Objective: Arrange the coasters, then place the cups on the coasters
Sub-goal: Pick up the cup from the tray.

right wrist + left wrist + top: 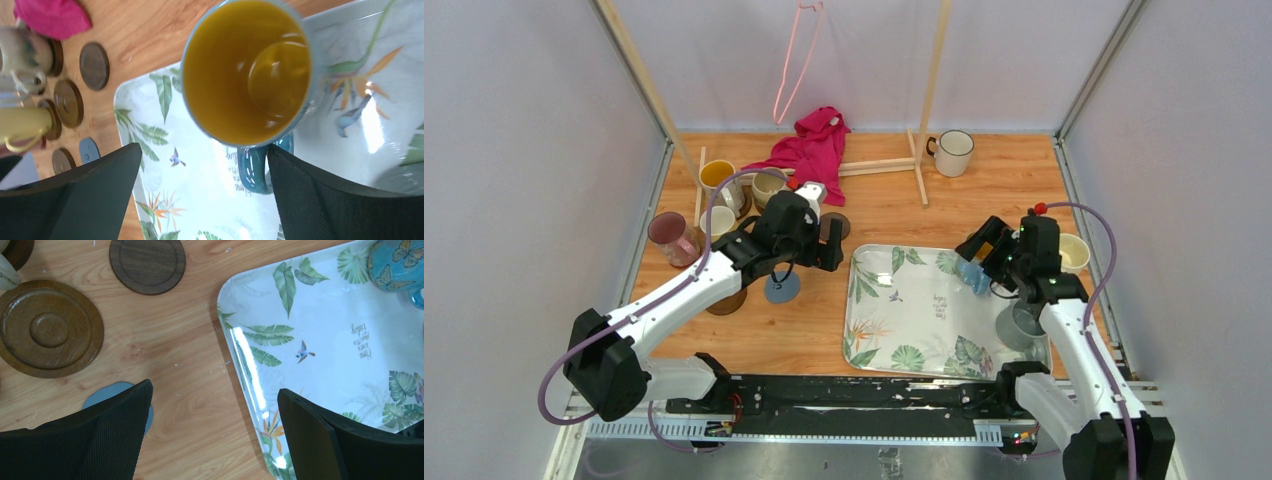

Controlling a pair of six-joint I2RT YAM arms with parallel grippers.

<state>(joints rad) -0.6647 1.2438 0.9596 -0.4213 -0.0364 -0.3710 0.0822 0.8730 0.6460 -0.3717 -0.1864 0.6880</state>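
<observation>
I record a wood-grain table [884, 215] carrying a leaf-patterned tray [924, 330] right of centre, a grey-blue coaster [782, 290] and dark brown coasters [147, 264] just left of it, a cluster of mugs [717, 178] at far left, and a white mug [953, 152] and pink cloth [814, 148] at the back.

- The light is bright and even and comes from above; shadows are soft and faint.
- The tray [248, 357] carries a white streak of glare, and a bright patch in the right wrist view.
- The blue cup [245, 70], close to the lens, looks slightly unsharp.
</observation>
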